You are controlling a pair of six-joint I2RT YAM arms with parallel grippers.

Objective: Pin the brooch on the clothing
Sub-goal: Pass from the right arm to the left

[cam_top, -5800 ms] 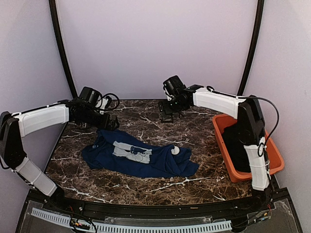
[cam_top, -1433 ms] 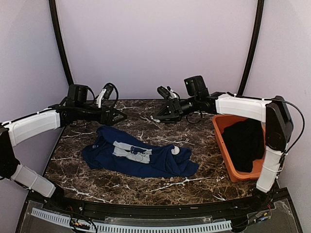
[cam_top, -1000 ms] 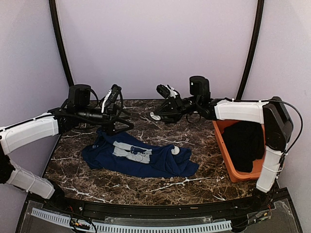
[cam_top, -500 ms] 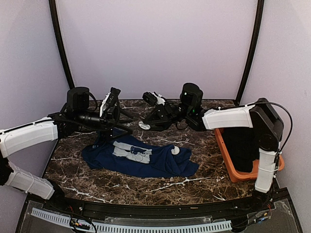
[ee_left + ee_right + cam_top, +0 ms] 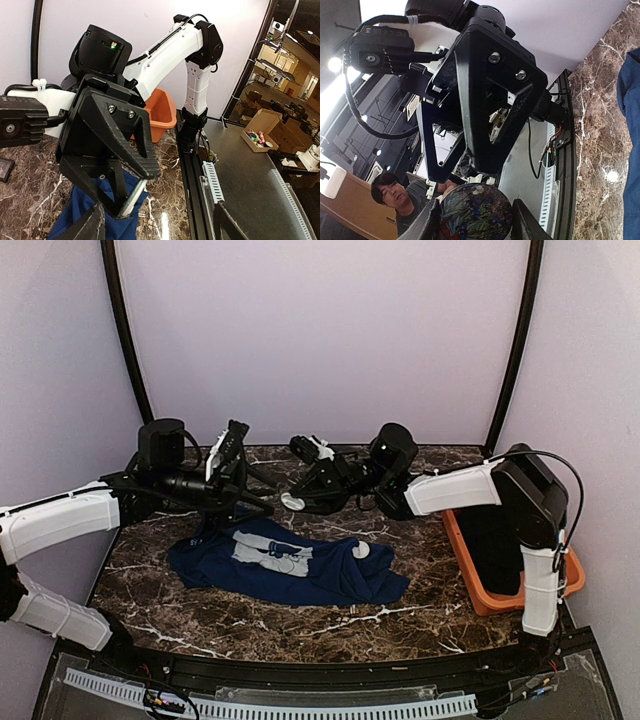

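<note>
Right gripper (image 5: 477, 222) pinching brooch (image 5: 476, 210); left gripper (image 5: 159, 227) facing it, gaping, holding nothing (T-shirt (image 5: 300, 575) lying mid-frame on worktop (image 5: 420, 615)).

The brooch (image 5: 476, 212), pinched in the right gripper (image 5: 293, 502) above the T-shirt (image 5: 300, 570)'s far edge, is cut off at its lower rim. The left gripper (image 5: 159, 227)'s fingertips are cropped too, and that arm hides the T-shirt's far-left hem.
</note>
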